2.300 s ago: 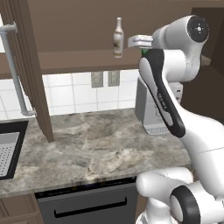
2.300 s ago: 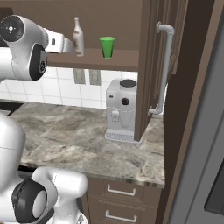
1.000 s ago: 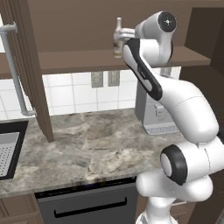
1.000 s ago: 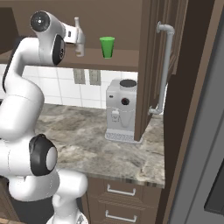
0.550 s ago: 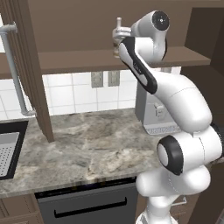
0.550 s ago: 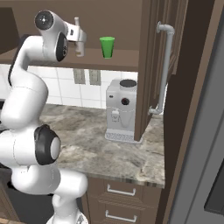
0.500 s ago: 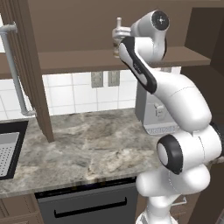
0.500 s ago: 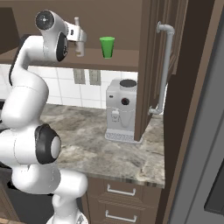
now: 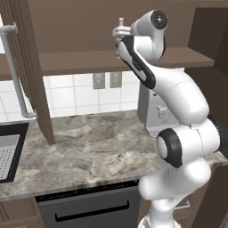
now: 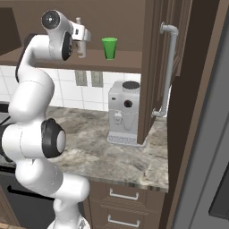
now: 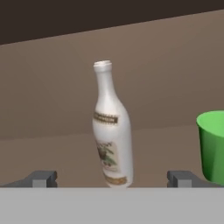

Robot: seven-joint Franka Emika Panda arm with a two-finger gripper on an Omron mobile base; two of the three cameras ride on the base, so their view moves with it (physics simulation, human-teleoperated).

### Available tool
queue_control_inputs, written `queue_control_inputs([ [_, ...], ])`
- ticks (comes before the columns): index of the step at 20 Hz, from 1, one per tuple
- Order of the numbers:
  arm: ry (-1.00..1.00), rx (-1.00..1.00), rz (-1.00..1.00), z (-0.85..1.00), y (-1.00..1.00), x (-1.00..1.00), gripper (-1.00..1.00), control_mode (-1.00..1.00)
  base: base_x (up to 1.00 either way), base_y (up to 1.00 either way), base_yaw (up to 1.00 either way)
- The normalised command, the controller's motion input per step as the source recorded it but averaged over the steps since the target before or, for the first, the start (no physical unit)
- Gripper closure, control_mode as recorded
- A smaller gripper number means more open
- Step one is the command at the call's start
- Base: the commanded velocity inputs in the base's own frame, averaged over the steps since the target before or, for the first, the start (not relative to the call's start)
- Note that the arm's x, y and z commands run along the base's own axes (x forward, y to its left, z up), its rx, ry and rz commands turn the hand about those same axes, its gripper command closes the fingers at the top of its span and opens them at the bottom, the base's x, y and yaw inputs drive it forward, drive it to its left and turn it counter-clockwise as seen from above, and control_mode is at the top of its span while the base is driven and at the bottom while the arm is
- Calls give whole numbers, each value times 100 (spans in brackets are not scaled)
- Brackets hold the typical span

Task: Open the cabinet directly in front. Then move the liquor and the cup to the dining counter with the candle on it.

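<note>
The white arm rises from its base, bends at a dark elbow joint and reaches up and forward at full height. The gripper (image 11: 111, 177) points level ahead, its two dark fingertips (image 11: 42, 178) spread wide apart, holding nothing.

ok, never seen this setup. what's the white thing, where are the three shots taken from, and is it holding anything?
It's a rendered kitchen. The white machine is a robot arm on a drivable base. Two pictures come from cameras on that base, behind the arm to its left and right, looking forward over it. The third comes from a camera on the hand, looking along the tool.

The arm reaches up into an open cabinet. On its shelf stand a liquor bottle and a green cup. Below, a marbled counter carries a grey coffee machine, with a sink at the far left.

Nothing is held: in the hand view the tool is open, its tips standing on either side of the bottle, apart from it.
</note>
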Motion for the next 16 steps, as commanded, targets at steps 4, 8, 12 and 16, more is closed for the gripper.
queue_control_inputs([
  [4, 0, 0, 0, 0, 3, 26, -100, -100, 0, 0, 0],
  [8, 0, 0, 0, 0, 4, 24, -100, -100, 0, 0, 0],
  [12, 0, 0, 0, 0, 6, 26, -100, -100, 0, 0, 0],
  [16, 0, 0, 0, 0, 8, 27, -100, -100, 0, 0, 0],
])
